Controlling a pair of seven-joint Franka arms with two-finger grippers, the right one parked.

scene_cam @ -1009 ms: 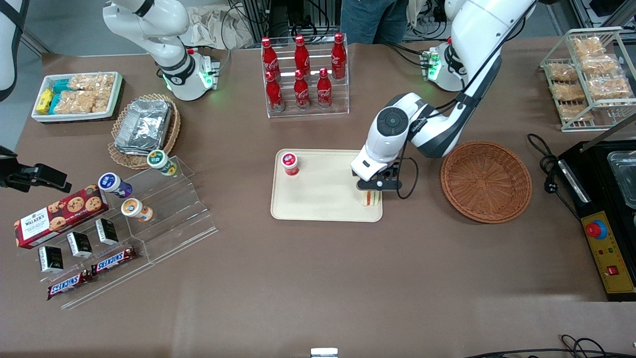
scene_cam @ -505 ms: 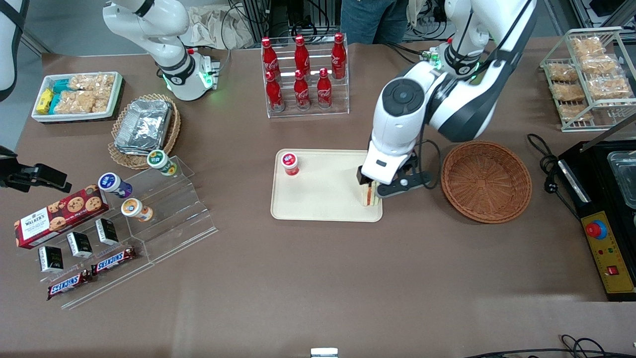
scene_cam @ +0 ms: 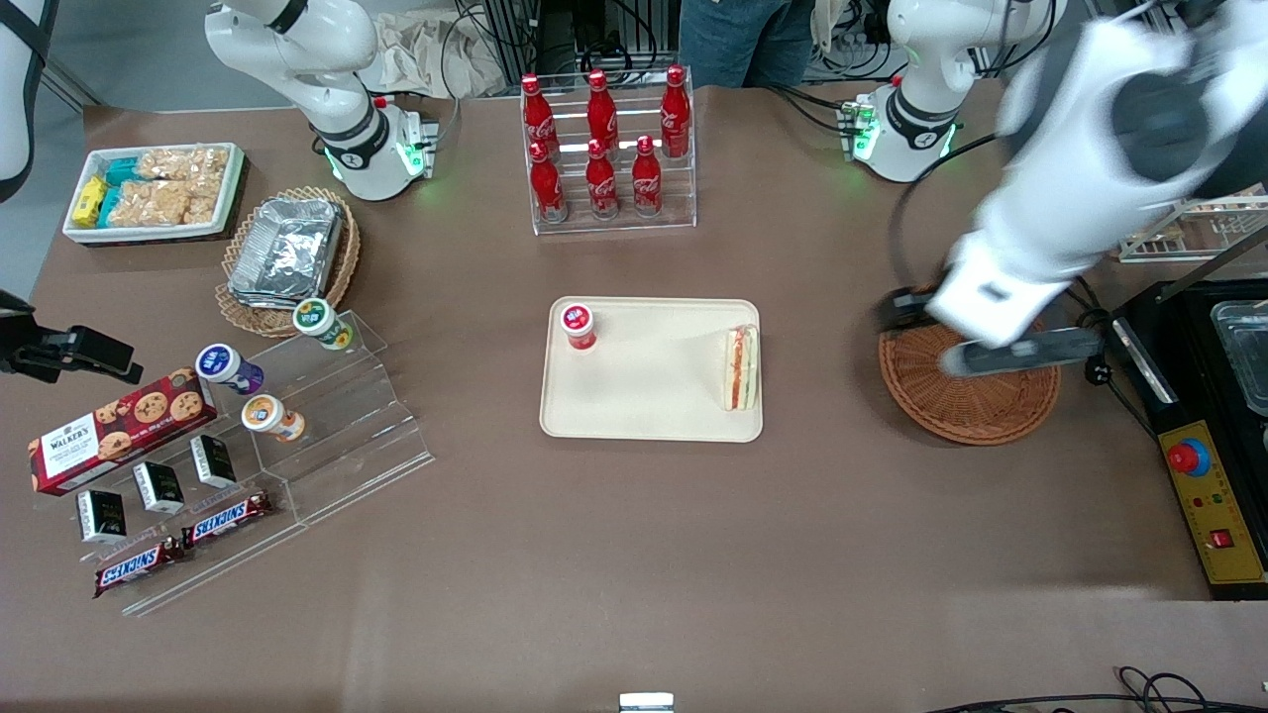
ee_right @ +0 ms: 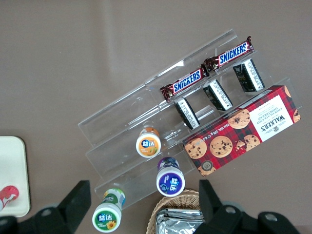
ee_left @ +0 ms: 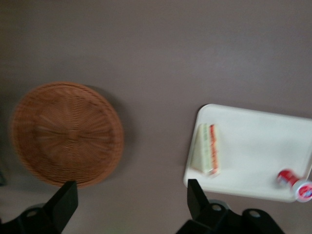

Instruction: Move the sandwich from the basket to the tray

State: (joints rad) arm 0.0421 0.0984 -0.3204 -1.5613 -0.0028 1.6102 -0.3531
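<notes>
Front view: we find the sandwich lying in the tray, against the rim at the tray's 3 o'clock edge, cut edge with orange-red filling facing up. A red-capped cup stands at the tray's 10 o'clock corner, well apart from the sandwich. The basket sits on the table just beside the tray, toward the working arm's end, holding nothing that we can see. The gripper hangs above the basket, blurred, covering its 12 o'clock part. A bottle rack stands at 12 o'clock from the tray, farther from the camera.

Left wrist view: we see both fingers spread wide with nothing between them; jaws open. The basket and the tray lie below, apart from each other. The sandwich rests on the tray along the rim nearest the basket; the cup lies near the tray's corner away from the basket.

Right wrist view: we see a snack stand with chocolate bars, a cookie box and a corner of the tray.
</notes>
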